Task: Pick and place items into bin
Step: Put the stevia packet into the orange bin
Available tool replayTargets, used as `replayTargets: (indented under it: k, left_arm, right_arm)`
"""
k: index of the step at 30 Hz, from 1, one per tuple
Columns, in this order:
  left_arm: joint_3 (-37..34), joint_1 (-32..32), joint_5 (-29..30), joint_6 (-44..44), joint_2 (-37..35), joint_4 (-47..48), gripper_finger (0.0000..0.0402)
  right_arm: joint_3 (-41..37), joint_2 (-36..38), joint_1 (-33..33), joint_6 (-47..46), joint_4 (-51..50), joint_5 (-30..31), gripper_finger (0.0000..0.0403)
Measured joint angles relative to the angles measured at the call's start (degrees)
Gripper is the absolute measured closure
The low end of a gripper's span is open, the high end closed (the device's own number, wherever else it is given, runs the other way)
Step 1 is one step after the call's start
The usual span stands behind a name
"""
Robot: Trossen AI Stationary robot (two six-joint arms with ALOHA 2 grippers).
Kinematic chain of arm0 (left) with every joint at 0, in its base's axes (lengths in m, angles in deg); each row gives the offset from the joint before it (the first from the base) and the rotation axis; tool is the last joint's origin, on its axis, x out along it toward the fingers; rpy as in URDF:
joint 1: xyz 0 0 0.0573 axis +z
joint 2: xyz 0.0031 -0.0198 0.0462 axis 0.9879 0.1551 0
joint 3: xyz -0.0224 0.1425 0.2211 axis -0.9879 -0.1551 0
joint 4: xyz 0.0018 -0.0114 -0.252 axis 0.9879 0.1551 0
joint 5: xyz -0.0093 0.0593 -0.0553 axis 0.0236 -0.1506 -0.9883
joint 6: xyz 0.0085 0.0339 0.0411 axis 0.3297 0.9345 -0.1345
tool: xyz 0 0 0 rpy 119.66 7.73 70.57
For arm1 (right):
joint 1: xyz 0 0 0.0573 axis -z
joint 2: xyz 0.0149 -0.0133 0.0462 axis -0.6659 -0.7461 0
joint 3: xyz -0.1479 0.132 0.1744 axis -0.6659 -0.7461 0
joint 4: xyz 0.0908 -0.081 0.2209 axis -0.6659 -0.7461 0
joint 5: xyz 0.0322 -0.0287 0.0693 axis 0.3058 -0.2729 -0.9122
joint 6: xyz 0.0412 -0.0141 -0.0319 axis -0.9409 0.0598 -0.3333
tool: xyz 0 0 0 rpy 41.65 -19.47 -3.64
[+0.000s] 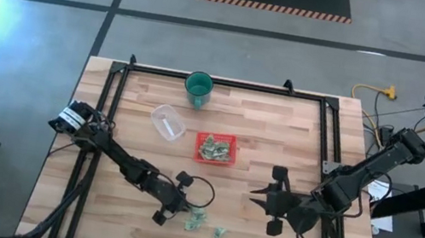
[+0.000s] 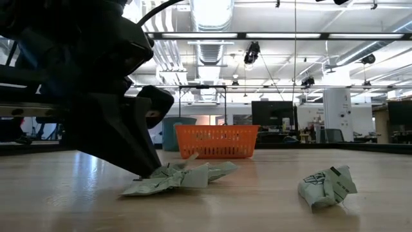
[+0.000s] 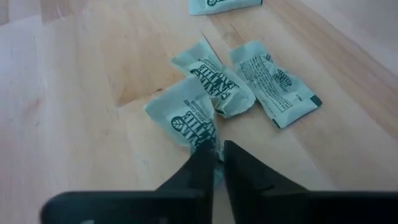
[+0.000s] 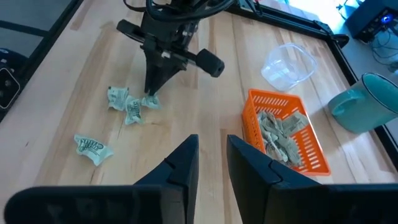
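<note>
Three pale-green crumpled packets (image 3: 217, 81) lie flat on the wood in a cluster near the table's near edge (image 1: 196, 218). Another lies apart (image 1: 218, 233), also seen in the low view (image 2: 325, 187). My left gripper (image 3: 216, 149) is down at the cluster (image 1: 187, 210), shut on one packet (image 3: 186, 115). The red tray (image 1: 215, 148) sits mid-table with several packets inside. My right gripper (image 4: 212, 149) waits nearly shut, right of centre (image 1: 254, 197), touching nothing. My left gripper pinches the nearest packet's edge (image 3: 205, 142) between its two fingertips (image 3: 200, 158). The fingers slant down from above and from the table's left. The packet lies on the table (image 2: 161, 183), against the other two.
A clear rectangular container (image 1: 167, 121) and a green cup (image 1: 198, 88) stand beyond the tray toward the far edge. A black frame rail (image 1: 227, 83) runs around the table's far and side edges. Bare wood lies between the two grippers.
</note>
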Motion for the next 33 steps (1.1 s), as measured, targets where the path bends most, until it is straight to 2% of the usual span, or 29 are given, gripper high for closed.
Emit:
replayTargets:
  k: [20,28,33]
  left_arm:
    - [0.37,-0.17,12.48,4.52,-3.17,0.12,0.0401]
    - [0.33,1.33,17.47,12.41,-7.59,0.22,0.0401]
    - [0.07,4.80,17.95,16.84,-11.76,0.57,0.0401]
  right_arm:
    - [-0.02,-0.02,0.00,0.02,-0.13,-0.02,0.0330]
    - [-0.04,-0.04,0.00,0.02,-0.04,-0.02,0.0330]
    - [-0.04,-0.04,0.00,-0.02,0.06,-0.02,0.0330]
